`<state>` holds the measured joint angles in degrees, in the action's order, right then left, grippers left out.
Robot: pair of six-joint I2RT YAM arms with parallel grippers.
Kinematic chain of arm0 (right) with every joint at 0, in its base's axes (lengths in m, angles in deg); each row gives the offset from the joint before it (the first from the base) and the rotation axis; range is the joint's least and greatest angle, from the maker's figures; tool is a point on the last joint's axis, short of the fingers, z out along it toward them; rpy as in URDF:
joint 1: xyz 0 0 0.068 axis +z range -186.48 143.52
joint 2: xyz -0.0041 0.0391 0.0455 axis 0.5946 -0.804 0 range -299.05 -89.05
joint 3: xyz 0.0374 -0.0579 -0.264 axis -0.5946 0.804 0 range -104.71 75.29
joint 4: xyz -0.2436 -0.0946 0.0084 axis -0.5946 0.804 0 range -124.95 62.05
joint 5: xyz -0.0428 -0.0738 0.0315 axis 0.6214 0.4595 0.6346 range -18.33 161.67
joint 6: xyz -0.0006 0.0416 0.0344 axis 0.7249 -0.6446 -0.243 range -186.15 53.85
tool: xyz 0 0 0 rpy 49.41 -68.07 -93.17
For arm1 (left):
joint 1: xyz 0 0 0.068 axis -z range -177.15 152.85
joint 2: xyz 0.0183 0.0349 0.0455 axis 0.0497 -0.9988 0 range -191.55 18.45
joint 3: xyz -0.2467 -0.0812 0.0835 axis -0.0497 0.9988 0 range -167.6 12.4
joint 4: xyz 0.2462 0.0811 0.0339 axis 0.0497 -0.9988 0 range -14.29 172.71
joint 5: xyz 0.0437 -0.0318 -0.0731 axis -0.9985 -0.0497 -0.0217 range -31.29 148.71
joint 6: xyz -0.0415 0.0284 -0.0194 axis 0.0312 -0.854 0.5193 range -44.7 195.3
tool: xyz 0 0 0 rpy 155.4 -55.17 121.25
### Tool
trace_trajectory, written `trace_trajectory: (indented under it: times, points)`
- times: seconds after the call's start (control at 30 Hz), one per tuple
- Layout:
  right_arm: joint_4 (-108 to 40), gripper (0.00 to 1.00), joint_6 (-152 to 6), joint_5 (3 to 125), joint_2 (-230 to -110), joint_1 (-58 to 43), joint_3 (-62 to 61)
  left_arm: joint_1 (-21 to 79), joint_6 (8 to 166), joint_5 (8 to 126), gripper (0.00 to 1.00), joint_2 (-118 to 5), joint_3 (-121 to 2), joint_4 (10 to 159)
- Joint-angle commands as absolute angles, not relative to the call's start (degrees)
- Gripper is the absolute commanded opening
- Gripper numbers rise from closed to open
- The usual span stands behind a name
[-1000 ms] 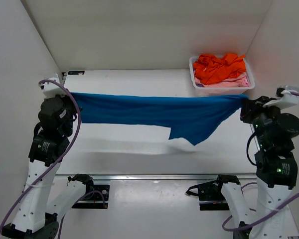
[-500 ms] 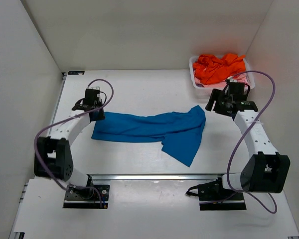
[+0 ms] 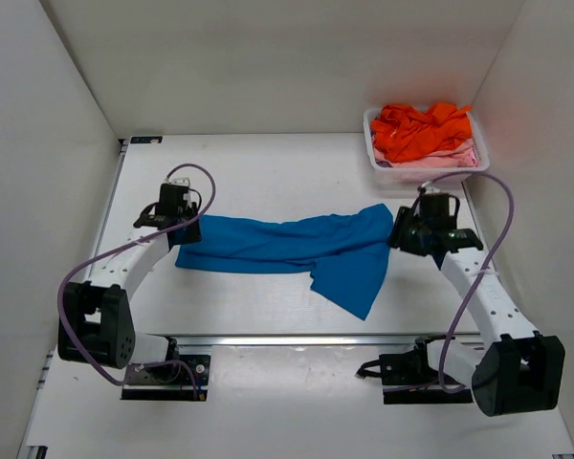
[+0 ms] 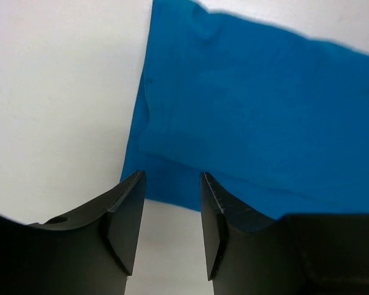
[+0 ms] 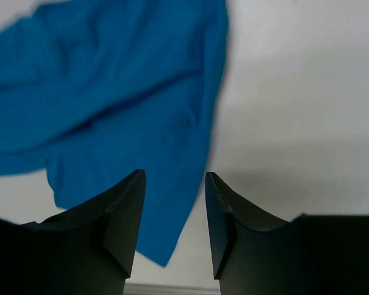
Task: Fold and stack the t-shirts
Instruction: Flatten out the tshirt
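Observation:
The bright blue t-shirt (image 3: 297, 247) lies rumpled in a long band across the middle of the table, with one flap trailing toward the near edge. My left gripper (image 3: 180, 228) hovers at its left end, open; between the fingers only bare table and the blue t-shirt (image 4: 252, 110) hem show past the left gripper (image 4: 171, 184). My right gripper (image 3: 401, 234) sits at the shirt's right end, also open and empty. In the right wrist view the blue t-shirt (image 5: 111, 104) spreads beyond the right gripper (image 5: 174, 184). An orange t-shirt (image 3: 421, 129) and a pale pink one (image 3: 447, 158) fill the basket.
The white lattice basket (image 3: 423, 174) stands at the back right corner. White walls close the table on the left, right and back. A metal rail (image 3: 297, 338) runs along the near edge, with both arm bases in front of it.
A second ago both grippers held the blue t-shirt stretched in the air. They let go, the shirt dropped onto the table, and both arms came down to its ends.

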<state>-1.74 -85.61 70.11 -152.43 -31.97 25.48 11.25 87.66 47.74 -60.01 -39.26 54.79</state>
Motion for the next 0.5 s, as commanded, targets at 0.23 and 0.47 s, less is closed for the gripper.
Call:
trace_trajectory:
  times: [0.23, 0.47]
  points:
    - [0.7, 0.45, -101.5, 67.3, -145.8, -21.2, 39.8, 13.5, 89.5, 49.3, 0.52, -61.4, -34.4, 56.8]
    - [-1.2, 0.51, -111.3, 68.3, -148.3, -8.2, 44.4, 13.5, 90.0, 50.3, 0.52, -62.7, -34.4, 58.0]
